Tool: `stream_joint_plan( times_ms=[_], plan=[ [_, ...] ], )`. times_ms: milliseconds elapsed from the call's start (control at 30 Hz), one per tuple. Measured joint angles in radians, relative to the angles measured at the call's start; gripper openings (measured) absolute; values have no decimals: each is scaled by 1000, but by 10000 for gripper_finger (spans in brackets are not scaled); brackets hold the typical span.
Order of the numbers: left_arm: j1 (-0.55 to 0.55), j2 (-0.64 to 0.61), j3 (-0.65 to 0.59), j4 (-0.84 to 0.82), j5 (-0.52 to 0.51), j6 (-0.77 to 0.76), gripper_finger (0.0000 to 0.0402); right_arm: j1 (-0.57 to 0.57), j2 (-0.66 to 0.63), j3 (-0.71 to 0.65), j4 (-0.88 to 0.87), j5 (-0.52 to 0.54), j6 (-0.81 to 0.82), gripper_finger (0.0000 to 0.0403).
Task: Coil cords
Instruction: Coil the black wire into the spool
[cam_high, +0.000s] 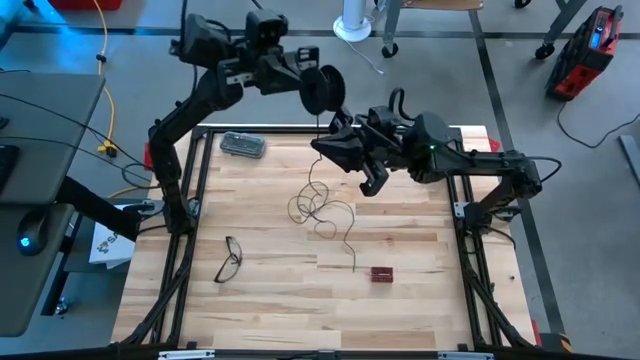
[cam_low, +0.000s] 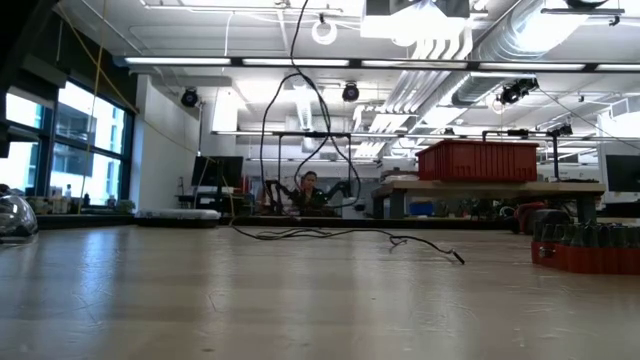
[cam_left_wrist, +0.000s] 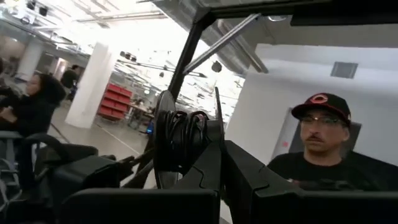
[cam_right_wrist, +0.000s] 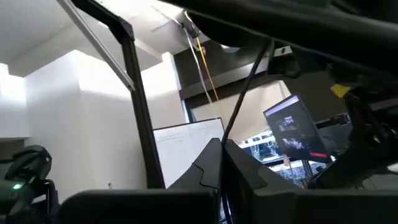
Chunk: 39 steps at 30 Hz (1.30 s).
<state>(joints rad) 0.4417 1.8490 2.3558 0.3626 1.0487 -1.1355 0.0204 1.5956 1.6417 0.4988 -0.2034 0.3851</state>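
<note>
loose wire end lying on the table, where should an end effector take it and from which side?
Take the wire on the single straight run trailing toward the red block, just short of its tip. Probably come straight down from above: that stretch lies flat on the table with bare wood on both sides, while the loops behind it overlap and hang above the surface, so a pinch there could catch several strands.

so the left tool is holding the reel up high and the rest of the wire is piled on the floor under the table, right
Not quite. The left tool does hold the reel up high, but the loose wire hangs down to the wooden table, not to the floor. The low view shows its loops hanging above the table, with a strand rising to the reel.
</note>
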Motion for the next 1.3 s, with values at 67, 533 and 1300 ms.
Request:
stream_joint_plan(
  times_ms=[67, 533, 1300],
  plan=[
    [22, -14, 0, -4, 27, -5, 0, -1, 0, 0, -1, 1, 0, 0],
    [89, -161, -1, -459, 84, 238, 0, -32, 0, 0, -127, -22, 16, 14],
    [73, -226, 0, -470, -44, 301, 0, -66, 3, -2, -321, 124, -319, 80]
  ],
)
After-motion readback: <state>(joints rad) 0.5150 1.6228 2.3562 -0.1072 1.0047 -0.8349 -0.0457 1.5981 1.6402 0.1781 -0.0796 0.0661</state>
